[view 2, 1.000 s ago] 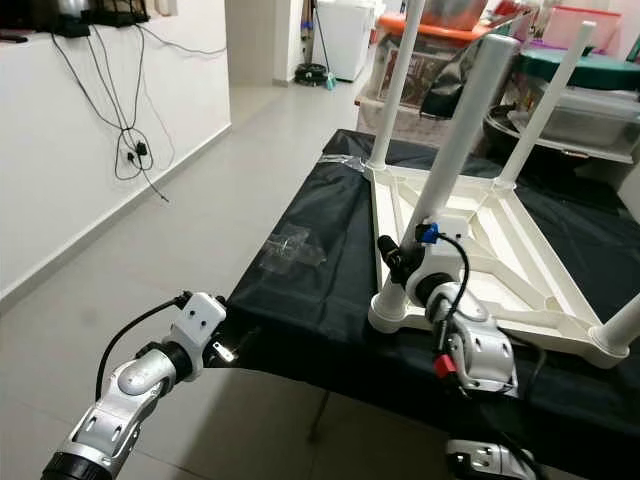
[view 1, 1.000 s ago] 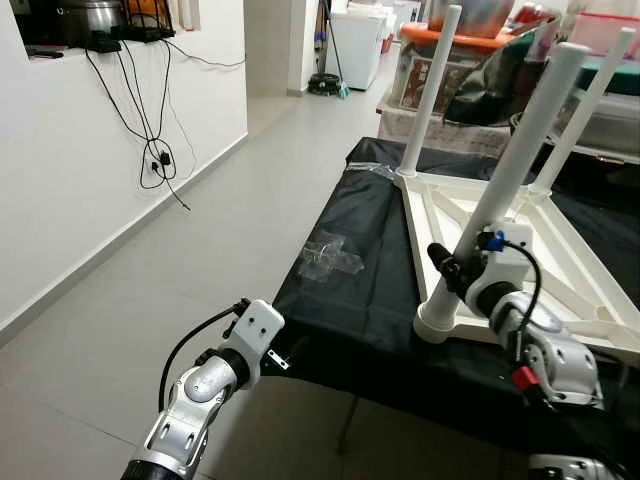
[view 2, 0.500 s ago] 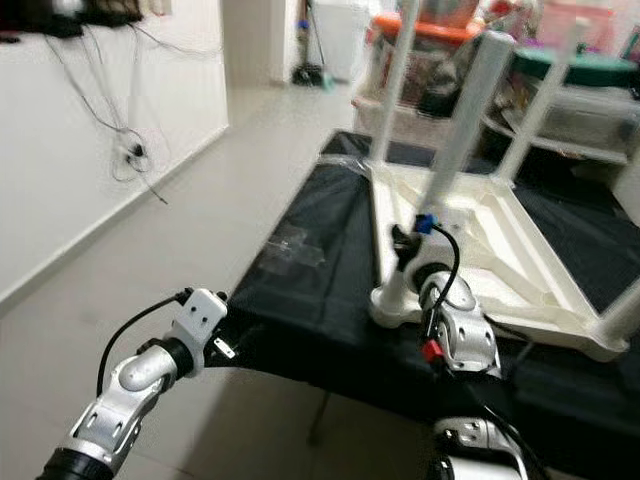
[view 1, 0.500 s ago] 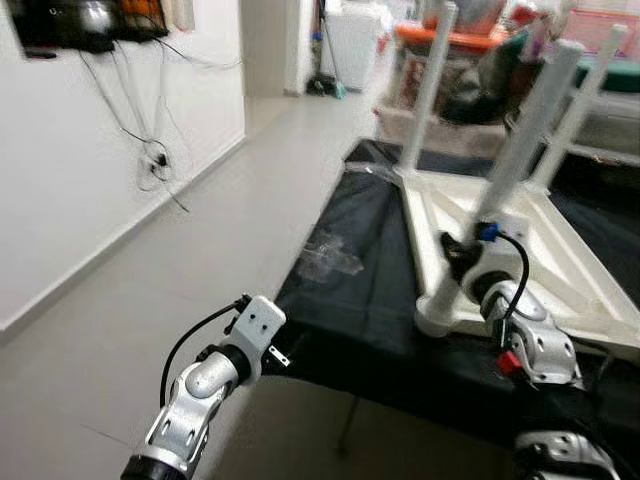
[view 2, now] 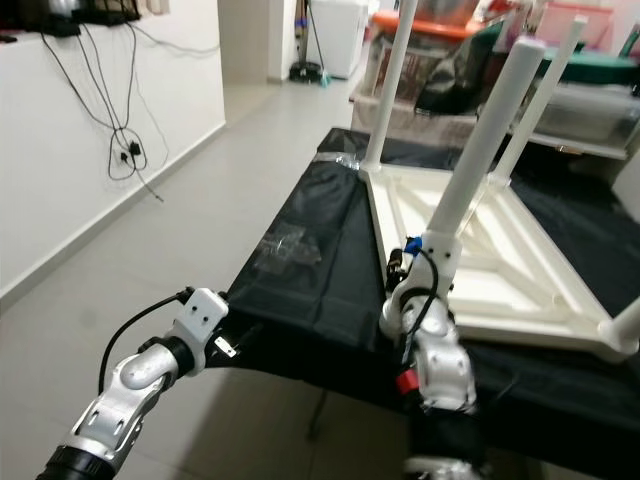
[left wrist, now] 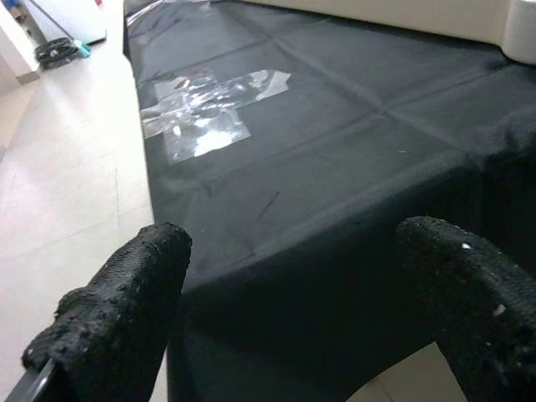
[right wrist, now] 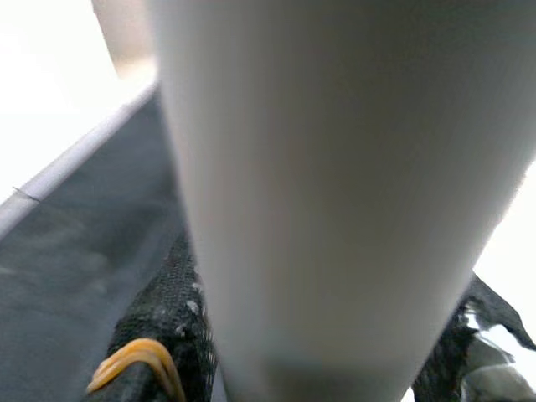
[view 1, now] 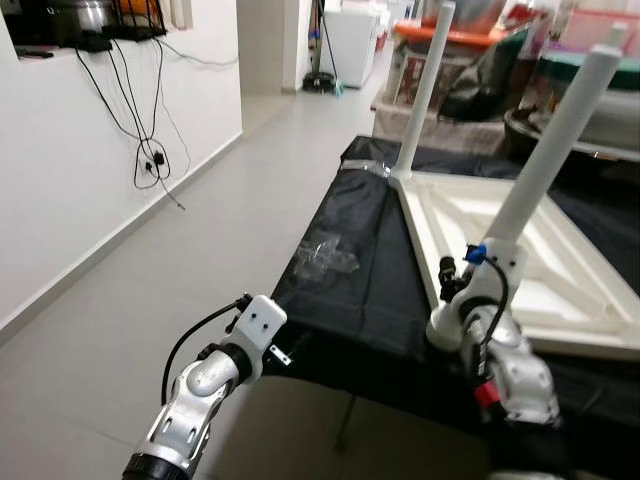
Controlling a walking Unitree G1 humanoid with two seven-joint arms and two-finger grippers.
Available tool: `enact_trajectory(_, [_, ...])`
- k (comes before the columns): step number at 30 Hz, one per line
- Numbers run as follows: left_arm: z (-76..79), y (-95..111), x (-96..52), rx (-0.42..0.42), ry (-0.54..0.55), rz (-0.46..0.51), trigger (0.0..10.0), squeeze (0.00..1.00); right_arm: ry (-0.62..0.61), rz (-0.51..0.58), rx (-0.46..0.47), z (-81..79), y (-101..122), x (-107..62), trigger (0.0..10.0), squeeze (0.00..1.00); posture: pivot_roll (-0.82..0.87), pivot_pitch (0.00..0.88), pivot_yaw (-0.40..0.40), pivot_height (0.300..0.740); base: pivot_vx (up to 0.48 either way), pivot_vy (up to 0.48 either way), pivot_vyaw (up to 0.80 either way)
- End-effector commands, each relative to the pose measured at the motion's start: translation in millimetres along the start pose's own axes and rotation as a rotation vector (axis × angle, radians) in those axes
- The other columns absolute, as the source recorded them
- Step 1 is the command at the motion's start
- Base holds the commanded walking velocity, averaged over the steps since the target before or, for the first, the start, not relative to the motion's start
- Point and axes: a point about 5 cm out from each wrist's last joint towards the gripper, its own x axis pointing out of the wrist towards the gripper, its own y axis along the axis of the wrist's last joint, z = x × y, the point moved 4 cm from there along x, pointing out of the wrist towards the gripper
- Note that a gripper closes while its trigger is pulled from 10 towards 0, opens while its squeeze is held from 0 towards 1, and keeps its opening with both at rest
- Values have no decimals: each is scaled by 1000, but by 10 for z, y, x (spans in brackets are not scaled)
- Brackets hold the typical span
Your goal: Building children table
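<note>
Right gripper [right wrist: 322, 368] clamps the near table leg [view 1: 545, 160] low down, likely to seat it in the upturned white tabletop [view 1: 560, 290] on the black cloth [view 1: 365, 290]. Left gripper [left wrist: 285, 310] waits wide, off the edge.

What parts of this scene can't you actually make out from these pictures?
- Right gripper: in the right wrist view the white table leg hides most of its fingers.
- Far right of the upturned table: cut off by the eye views' edge.
- Items on the wall shelf: too small, partly cropped.
- Clear plastic wrapper: contents unreadable.
</note>
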Motion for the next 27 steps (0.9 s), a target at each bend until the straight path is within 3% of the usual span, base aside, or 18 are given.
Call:
enact_trajectory(1, [17,-34,-9,6,-6,-12,10000,0,90,20,26,-99,60,14,10000,0,99,0,-103,740,0,0,0])
enact_trajectory(3, [27,-52,-23,3,-6,-15,10000,0,296,69,-81,-143,202,-51,10000,0,95,0,-104,740,0,0,0])
enact_trajectory(9, [37,-60,-23,1,-7,-17,10000,0,454,72,-188,-144,228,-128,10000,0,94,0,-106,740,0,0,0])
enact_trajectory(10, [36,-54,-17,1,-6,-15,10000,0,466,55,-186,-146,191,-117,2980,0,96,0,-107,740,0,0,0])
enact_trajectory(11, [34,-49,-13,1,-5,-14,10000,0,457,22,-184,-148,115,-98,0,0,96,0,-107,740,0,0,0])
enact_trajectory(13, [28,-47,-12,2,-3,-14,10000,0,410,-25,-165,-138,-8,-58,0,0,103,0,-104,740,0,0,0])
enact_trajectory(14, [23,-52,-18,3,-4,-16,10000,0,275,-55,-129,-47,-79,8,0,0,101,0,-101,740,0,0,0])
enact_trajectory(15, [23,-52,-18,3,-4,-16,10000,0,275,-55,-129,-47,-79,8,0,0,101,0,-101,740,0,0,0])
enact_trajectory(17, [17,-59,-27,5,-5,-18,10000,0,-36,-113,-53,228,-215,72,0,0,98,0,-98,740,0,0,0])
enact_trajectory(18, [17,-59,-27,5,-5,-18,10000,0,-36,-113,-53,228,-215,72,0,0,98,0,-98,740,0,0,0])
enact_trajectory(19, [20,-57,-27,6,-7,-18,10000,0,-203,-121,-6,380,-282,26,0,0,101,0,-100,740,0,0,0])
enact_trajectory(20, [20,-57,-27,6,-7,-18,10000,0,-203,-121,-6,380,-282,26,0,0,101,0,-100,740,0,0,0])
enact_trajectory(21, [23,-52,-24,6,-8,-17,10000,0,-317,-113,18,479,-319,-38,0,0,102,0,-102,740,0,0,0])
enact_trajectory(23, [23,-52,-24,6,-8,-17,10000,0,-317,-113,18,479,-319,-38,0,0,102,0,-102,740,0,0,0])
enact_trajectory(24, [20,-38,-16,7,-8,-15,10000,0,-435,-93,26,445,-344,-198,0,0,103,0,-100,740,0,0,0])
enact_trajectory(25, [20,-38,-16,7,-8,-15,10000,0,-435,-93,26,445,-344,-198,0,0,103,0,-100,740,0,0,0])
enact_trajectory(26, [16,-40,-18,7,-7,-16,10000,0,-368,-74,34,260,-312,-217,10000,0,103,0,-100,740,0,0,0])
enact_trajectory(27, [16,-40,-18,7,-7,-16,10000,0,-368,-74,34,260,-312,-217,10000,0,103,0,-100,740,0,0,0])
